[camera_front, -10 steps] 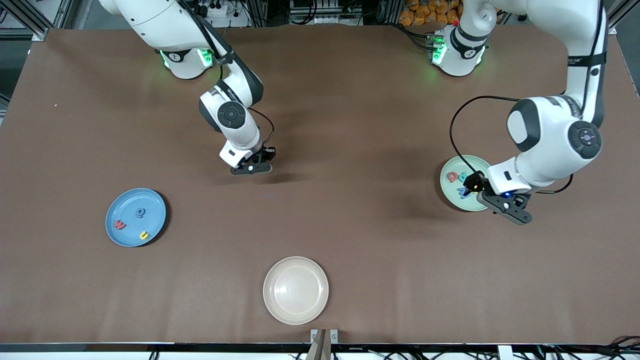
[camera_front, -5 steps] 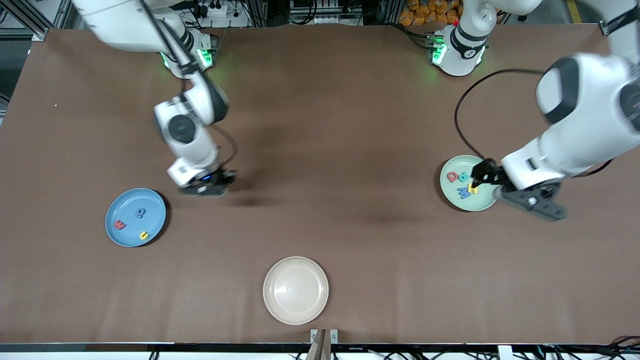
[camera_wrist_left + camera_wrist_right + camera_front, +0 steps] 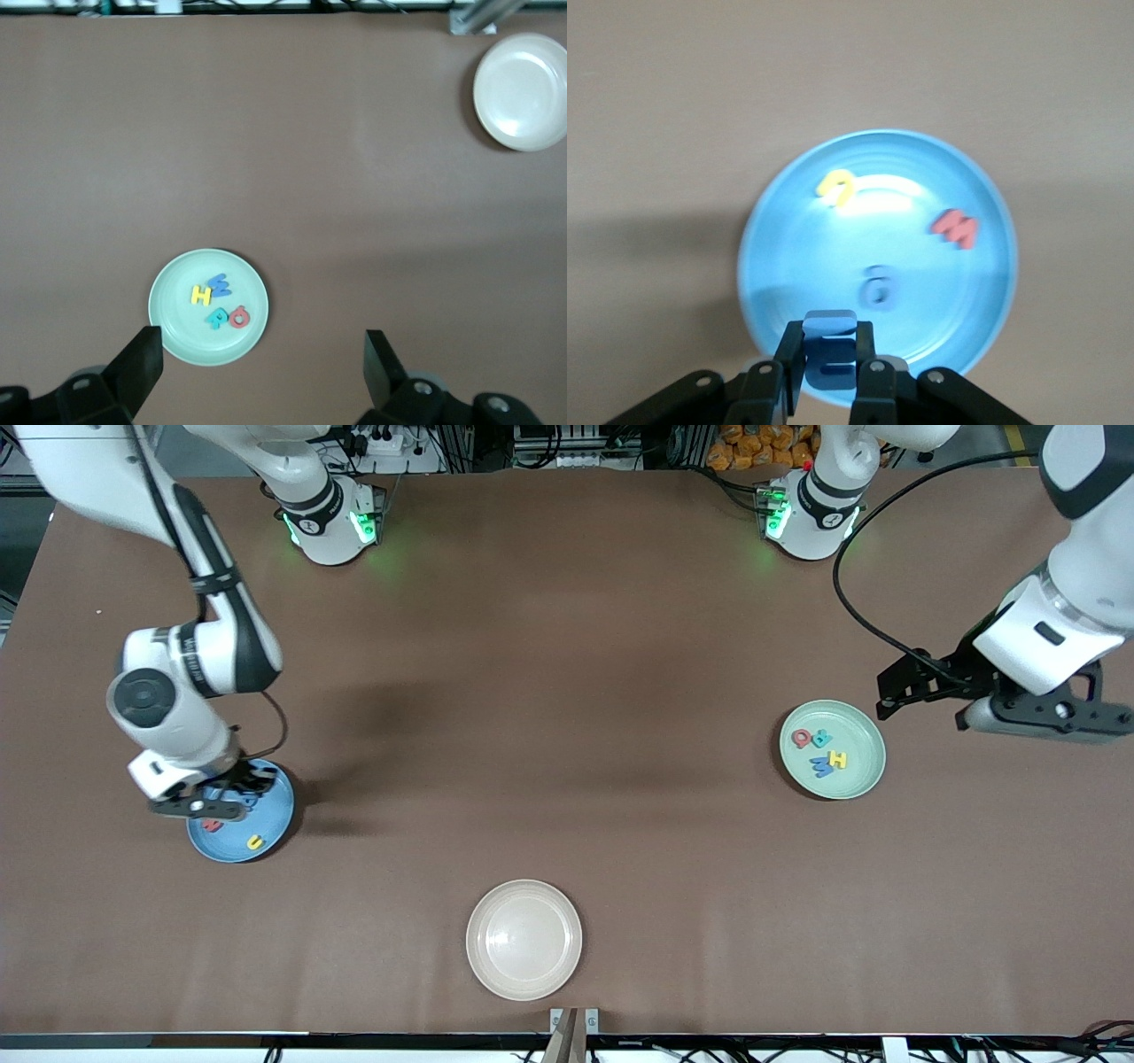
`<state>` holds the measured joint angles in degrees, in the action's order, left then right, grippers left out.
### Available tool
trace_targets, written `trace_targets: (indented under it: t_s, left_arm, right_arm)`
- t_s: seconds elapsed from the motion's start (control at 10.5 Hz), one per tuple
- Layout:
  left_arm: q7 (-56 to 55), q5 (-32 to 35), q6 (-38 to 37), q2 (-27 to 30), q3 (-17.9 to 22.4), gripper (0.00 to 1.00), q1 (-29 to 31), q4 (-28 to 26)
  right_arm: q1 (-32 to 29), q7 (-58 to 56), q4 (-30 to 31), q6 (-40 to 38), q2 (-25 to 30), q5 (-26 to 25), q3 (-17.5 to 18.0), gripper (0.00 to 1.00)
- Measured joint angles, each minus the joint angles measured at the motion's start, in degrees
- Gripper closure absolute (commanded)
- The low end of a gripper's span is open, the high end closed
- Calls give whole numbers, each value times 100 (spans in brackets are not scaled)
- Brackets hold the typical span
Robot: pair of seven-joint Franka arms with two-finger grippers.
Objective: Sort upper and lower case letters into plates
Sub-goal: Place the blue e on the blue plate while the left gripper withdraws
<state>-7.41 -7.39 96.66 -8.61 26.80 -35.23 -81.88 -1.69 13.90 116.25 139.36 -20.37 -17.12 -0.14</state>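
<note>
A sky blue plate (image 3: pixel 270 819) (image 3: pixel 921 292) lies toward the right arm's end of the table. On it are a yellow letter (image 3: pixel 255 841) (image 3: pixel 836 188), a red letter (image 3: pixel 212 825) (image 3: pixel 954 227) and a small blue letter (image 3: pixel 876 288). My right gripper (image 3: pixel 202 804) (image 3: pixel 830 363) hangs over this plate's edge, shut on a chunky blue letter (image 3: pixel 831 354). The mint green plate (image 3: pixel 855 775) (image 3: pixel 177 328) holds a red (image 3: pixel 803 738), a teal (image 3: pixel 822 737), a yellow (image 3: pixel 836 759) and a blue (image 3: pixel 820 766) letter. My left gripper (image 3: pixel 897 689) (image 3: pixel 261 372) is open and empty, raised high beside that plate.
A cream-white plate (image 3: pixel 524 939) (image 3: pixel 521 91) sits near the table's front edge, with nothing on it. Brown table surface stretches between the three plates.
My right arm swung from the table's middle to over the blue plate, carrying the blue letter. My left gripper lifted away from the mint plate, leaving the yellow letter on it.
</note>
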Motion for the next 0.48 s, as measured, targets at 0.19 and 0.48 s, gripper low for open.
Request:
trace_targets:
  t_s: [0.19,0.48]
  left_arm:
    - [-331,144,-38,193,-7,0,3,51]
    - [-406,146,-283,456,-363,0,324,53]
  right_arm:
    - [-173,-53,-190,19,-93,0,-10,0]
    - [-332,-59,-391,-39,-2,36,-24,0]
